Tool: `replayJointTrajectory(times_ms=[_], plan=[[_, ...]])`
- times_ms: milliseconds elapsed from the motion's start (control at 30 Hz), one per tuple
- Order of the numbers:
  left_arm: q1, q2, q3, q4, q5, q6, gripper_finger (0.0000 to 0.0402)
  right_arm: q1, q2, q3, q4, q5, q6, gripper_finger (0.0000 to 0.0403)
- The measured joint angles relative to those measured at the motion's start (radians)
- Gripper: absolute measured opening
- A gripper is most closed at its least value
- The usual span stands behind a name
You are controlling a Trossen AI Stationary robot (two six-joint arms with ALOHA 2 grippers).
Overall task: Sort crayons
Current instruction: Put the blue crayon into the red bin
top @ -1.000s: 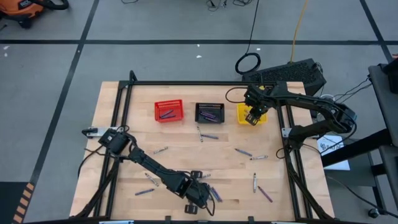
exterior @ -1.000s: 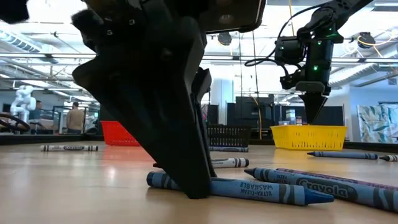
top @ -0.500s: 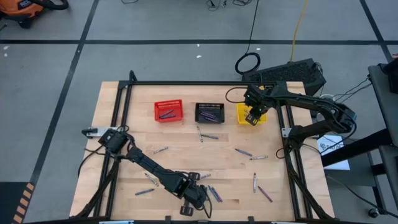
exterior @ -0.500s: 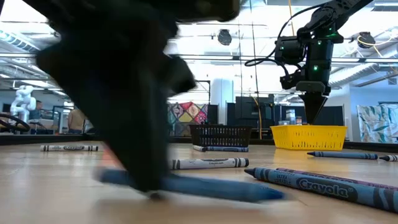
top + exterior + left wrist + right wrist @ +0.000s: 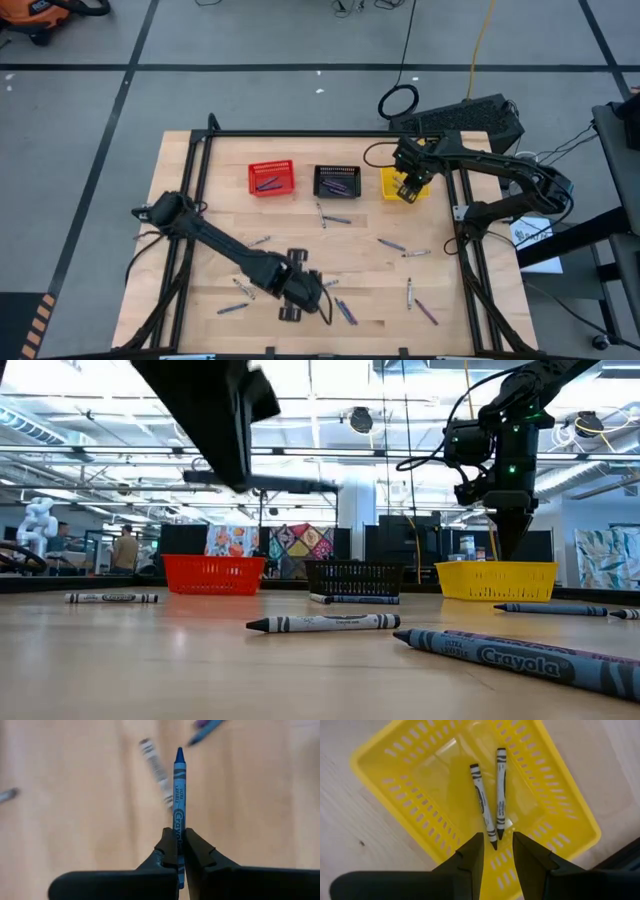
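Blue crayon [image 5: 179, 795] | clamped in left end effector [image 5: 180, 851] | right end effector [image 5: 496, 851] apart over yellow basket [image 5: 380, 780]

You have a blue crayon [image 5: 179, 795] with dark print on its wrapper between black fingers [image 5: 167, 851]. Two grey crayons [image 5: 490, 800] with black bands lie in the yellow basket [image 5: 390, 780], whose walls are slotted. Beside it you see a black basket [image 5: 337, 181] and a red basket [image 5: 271, 178]. The table [image 5: 200, 260] is pale, striped wood.
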Motion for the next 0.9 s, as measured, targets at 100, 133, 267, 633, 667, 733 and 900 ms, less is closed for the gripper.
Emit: replayJointTrajectory(times_ms=[100, 133, 267, 633, 667, 733, 900], plan=[[0.041, -0.021, 0.0, -0.089, -0.012, 0.026, 0.0, 0.0, 0.0, 0.0, -0.003, 0.0, -0.005, 0.0091], [0.054, -0.029, 0.0, -0.111, -0.017, 0.039, 0.0, 0.0, 0.0, 0.0, -0.002, 0.0, -0.007, 0.0091], [0.116, -0.043, 0.0, -0.18, -0.029, 0.111, 0.0, 0.0, 0.0, 0.0, -0.001, 0.0, -0.011, 0.0091], [0.332, -0.114, -0.075, -0.213, -0.054, 0.309, 0.0, 0.0, 0.0, 0.0, -0.001, 0.0, -0.037, 0.0091], [0.353, -0.127, -0.093, -0.217, -0.054, 0.317, 0.0, 0.0, 0.0, 0.0, -0.001, 0.0, -0.037, 0.0091], [0.395, -0.158, -0.13, -0.208, -0.054, 0.341, 0.0, 0.0, 0.0, 0.0, -0.002, 0.0, -0.037, 0.0091], [0.491, -0.237, -0.221, -0.2, -0.056, 0.378, 0.0, 0.0, 0.0, 0.0, -0.002, 0.0, -0.049, 0.0091]])
